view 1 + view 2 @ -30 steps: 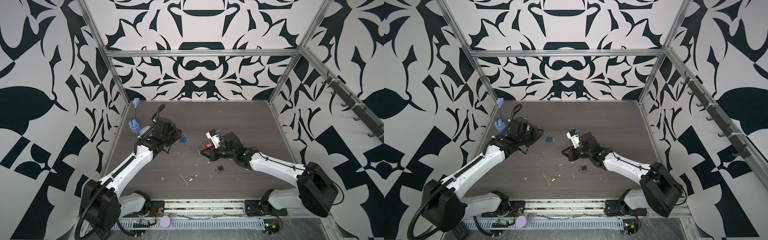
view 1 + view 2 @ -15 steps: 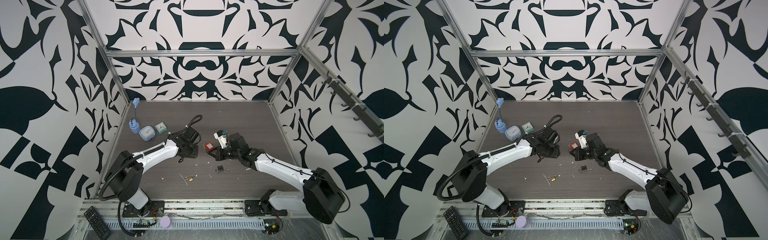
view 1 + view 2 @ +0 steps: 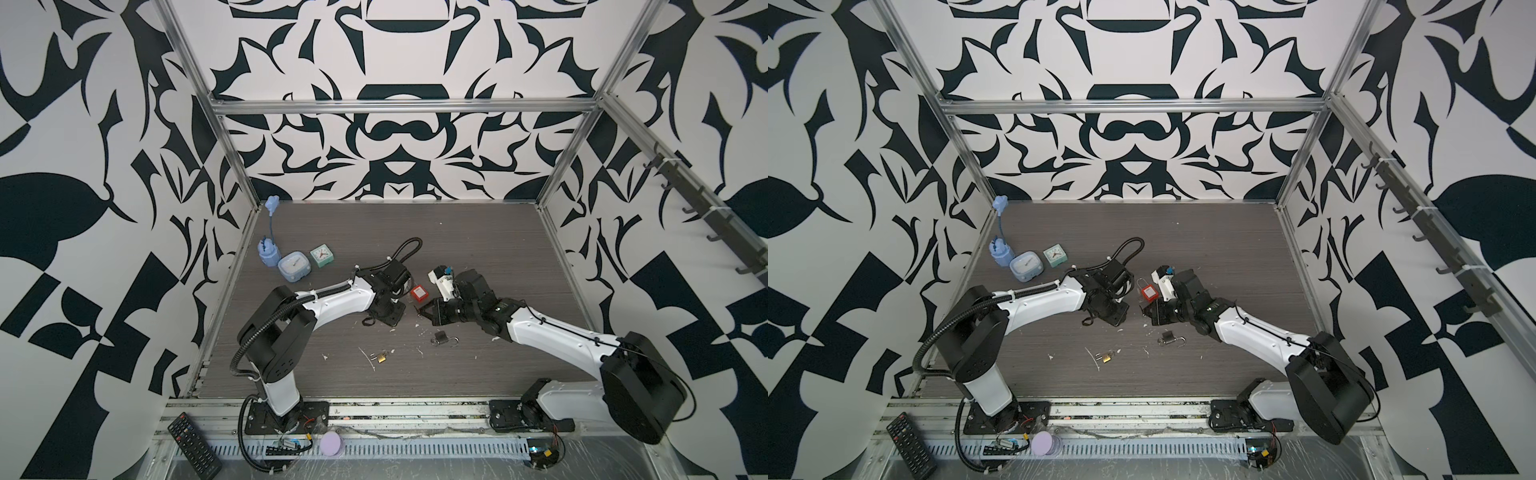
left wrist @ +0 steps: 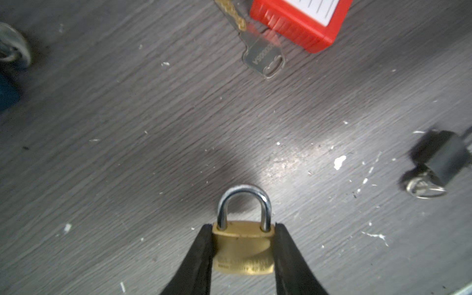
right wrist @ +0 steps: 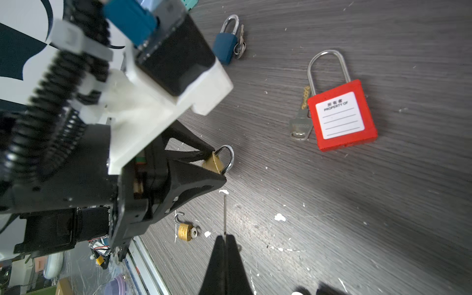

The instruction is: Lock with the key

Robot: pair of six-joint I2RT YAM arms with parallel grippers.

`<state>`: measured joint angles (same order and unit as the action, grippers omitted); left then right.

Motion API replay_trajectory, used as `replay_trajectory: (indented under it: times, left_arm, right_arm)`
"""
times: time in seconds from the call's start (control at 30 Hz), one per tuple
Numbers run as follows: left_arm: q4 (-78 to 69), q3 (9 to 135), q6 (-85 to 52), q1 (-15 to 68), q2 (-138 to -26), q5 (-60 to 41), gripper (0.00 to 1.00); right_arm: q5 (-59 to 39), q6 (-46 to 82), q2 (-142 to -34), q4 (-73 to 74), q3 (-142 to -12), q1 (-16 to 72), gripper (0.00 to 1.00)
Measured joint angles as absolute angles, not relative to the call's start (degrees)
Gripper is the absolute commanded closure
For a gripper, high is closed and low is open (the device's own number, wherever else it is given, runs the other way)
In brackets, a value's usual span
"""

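With twelve o'clock at the back wall in both top views, a loose brass padlock (image 3: 381, 356) lies nearest the front, at six o'clock from the grippers. Its shackle is swung open on the table (image 3: 478, 249). A black padlock (image 3: 442, 337) lies at five o'clock, also unhooked, with a key ring at its base.

At mid-table the two arms meet tip to tip. The left gripper (image 4: 243, 228) clamps the held brass padlock (image 4: 242, 252) by the sides of its body. That lock's shackle is closed and points away from the jaws. The right gripper (image 5: 224, 237) has its jaws pressed together on a thin key (image 5: 224, 214), seen edge-on. The key's blade aims toward the left gripper's fingers (image 5: 201, 178), and its tip is close to them but apart from the lock.

At one o'clock a red padlock (image 5: 342, 117) lies flat with its label up, and a silver key (image 5: 301, 120) touches its side. A blue padlock (image 5: 224, 48) lies beyond with keys beside it. Far off at ten o'clock stand a pale blue clock (image 3: 294, 267) and a green clock (image 3: 322, 257).
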<state>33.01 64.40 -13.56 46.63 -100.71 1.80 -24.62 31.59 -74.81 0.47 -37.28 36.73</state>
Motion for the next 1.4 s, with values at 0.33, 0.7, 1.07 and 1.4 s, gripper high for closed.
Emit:
replay_trajectory:
  times: [0.33, 0.7, 1.07, 1.4]
  left_arm:
    - [34.46, 65.52, -11.94, 46.61, -103.81, 2.63, 0.79]
    - [36.05, 67.72, -11.77, 46.61, -104.68, 2.98, 0.41]
    - [35.09, 66.00, -12.38, 45.71, -93.27, 9.02, 0.28]
    - [16.16, 44.97, -23.22, 31.62, -56.77, 13.78, 0.01]
  right_arm:
    - [-24.67, 31.81, -76.01, 1.13, -36.93, 36.73, 1.00]
    - [-24.77, 32.03, -76.58, 1.52, -36.91, 36.73, 1.00]
    - [-24.77, 33.85, -76.69, 1.54, -36.91, 36.71, 1.00]
    - [-25.26, 37.78, -85.76, 2.92, -37.17, 37.06, 1.00]
